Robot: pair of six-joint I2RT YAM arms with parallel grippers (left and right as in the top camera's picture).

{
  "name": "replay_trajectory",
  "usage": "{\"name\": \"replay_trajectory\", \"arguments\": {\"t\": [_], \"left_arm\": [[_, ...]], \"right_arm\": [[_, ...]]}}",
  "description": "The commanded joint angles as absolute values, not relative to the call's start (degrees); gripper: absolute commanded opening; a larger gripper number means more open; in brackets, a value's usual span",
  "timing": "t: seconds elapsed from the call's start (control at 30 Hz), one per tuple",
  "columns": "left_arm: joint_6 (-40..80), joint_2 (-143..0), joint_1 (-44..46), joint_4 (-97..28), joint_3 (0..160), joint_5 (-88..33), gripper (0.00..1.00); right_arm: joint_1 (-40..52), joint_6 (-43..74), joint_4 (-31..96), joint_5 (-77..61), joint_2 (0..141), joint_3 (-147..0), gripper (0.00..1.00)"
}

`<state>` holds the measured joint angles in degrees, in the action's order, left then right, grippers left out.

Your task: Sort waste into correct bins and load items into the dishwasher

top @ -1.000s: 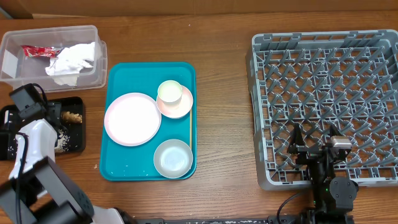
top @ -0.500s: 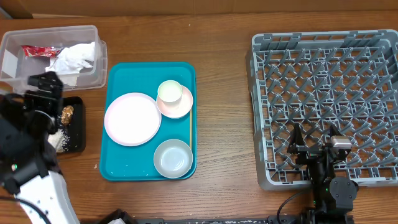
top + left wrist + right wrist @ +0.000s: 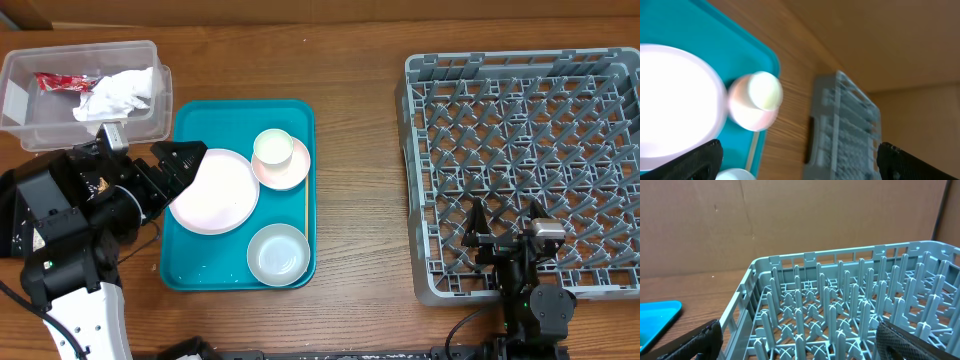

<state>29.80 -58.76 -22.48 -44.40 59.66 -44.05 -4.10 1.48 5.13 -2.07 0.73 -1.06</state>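
Plate (image 3: 225, 190) is lying flat near the teal tray's left edge, probably slick, breakable; wide-open left tool (image 3: 190, 168) is hovering by its graspable rim.

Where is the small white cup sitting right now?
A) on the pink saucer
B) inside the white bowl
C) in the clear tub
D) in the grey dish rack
A: the overhead view shows the cup resting on the saucer, both on the teal tray.
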Motion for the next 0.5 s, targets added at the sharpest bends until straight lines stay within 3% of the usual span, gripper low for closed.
{"name": "replay_trajectory", "arguments": {"t": [0.0, 0.13, 0.47], "left_arm": [[33.69, -58.94, -22.90, -45.10, 60.14, -24.49, 1.00], [41.06, -60.90, -23.92, -44.88, 60.14, -6.31, 1.00], [39.81, -68.05, -24.01, -49.43, 60.12, 16.58, 1.00]], "right_arm": [[-4.21, 1.48, 4.78, -1.54, 0.16, -0.45, 1.00], [-4.21, 1.48, 4.78, -1.54, 0.16, -0.45, 1.00], [-4.21, 1.48, 4.78, -1.54, 0.16, -0.45, 1.00]]}}
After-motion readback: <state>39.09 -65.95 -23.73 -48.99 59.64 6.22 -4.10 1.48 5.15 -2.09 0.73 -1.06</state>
